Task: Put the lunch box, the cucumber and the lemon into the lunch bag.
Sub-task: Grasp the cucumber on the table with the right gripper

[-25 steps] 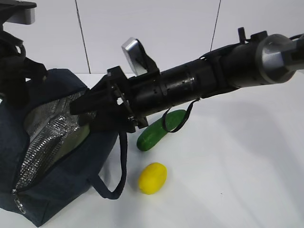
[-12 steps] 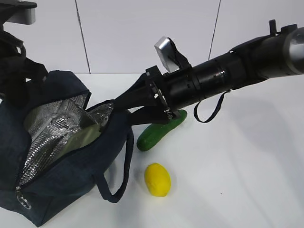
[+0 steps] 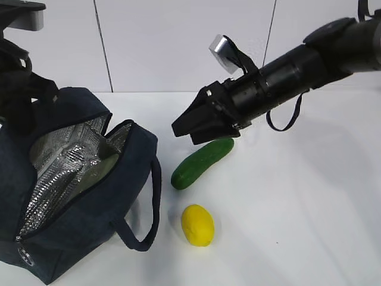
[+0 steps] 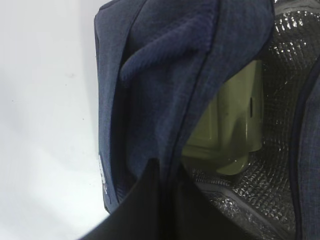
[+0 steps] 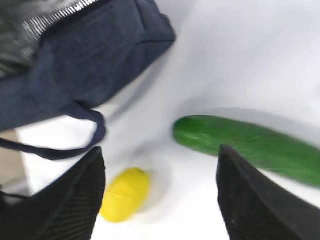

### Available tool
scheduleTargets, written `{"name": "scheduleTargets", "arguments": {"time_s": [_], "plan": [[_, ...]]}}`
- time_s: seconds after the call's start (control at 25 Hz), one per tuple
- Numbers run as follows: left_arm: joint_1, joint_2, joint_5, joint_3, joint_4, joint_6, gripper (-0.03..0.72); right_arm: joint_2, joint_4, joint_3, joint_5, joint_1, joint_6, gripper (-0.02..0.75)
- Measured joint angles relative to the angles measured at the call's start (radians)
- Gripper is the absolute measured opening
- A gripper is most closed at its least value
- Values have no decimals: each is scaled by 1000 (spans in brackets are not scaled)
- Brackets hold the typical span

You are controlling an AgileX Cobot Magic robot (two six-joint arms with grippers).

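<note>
The navy lunch bag (image 3: 113,208) stands open at the left, silver lining showing. The sage-green lunch box (image 4: 230,125) lies inside it, and a sliver of it shows in the exterior view (image 3: 102,171). My left gripper (image 4: 165,167) is shut on the bag's upper fabric edge (image 4: 165,65); its arm (image 3: 21,89) is behind the bag. The cucumber (image 3: 201,162) and the lemon (image 3: 197,224) lie on the table to the right of the bag. My right gripper (image 3: 184,134) is open and empty, hovering just above the cucumber's far end. In the right wrist view the lemon (image 5: 125,194) and cucumber (image 5: 250,142) lie below the right gripper (image 5: 160,150).
The bag's loop handle (image 3: 152,208) hangs over the table toward the lemon, and shows in the right wrist view (image 5: 60,150). A white tiled wall (image 3: 178,42) runs behind the white table (image 3: 297,226).
My right gripper has drawn back out of the bag's mouth, to the right, and now hovers over the cucumber. The lemon shifted slightly right. The left gripper has not moved.
</note>
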Motion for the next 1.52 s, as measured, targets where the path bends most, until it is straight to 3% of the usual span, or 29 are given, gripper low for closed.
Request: {"name": "scheduleTargets", "arguments": {"time_s": [0.24, 0.36, 0.6, 0.76, 0.96, 1.52], "plan": [[0, 0, -2, 0, 0, 0, -6, 0, -332, -211, 16, 0, -19, 530], [0, 0, -5, 0, 0, 0, -6, 0, -442, -292, 23, 0, -129, 526], [0, 0, -19, 0, 0, 0, -6, 0, -508, -337, 5, 0, -611, 526], [0, 0, -43, 0, 0, 0, -6, 0, -628, -337, -29, 0, -848, 526], [0, 0, -59, 0, 0, 0, -6, 16, -683, -339, -124, 10, -920, 526], [0, 0, -65, 0, -10, 0, -6, 183, -863, -347, -195, 184, -941, 526]]}}
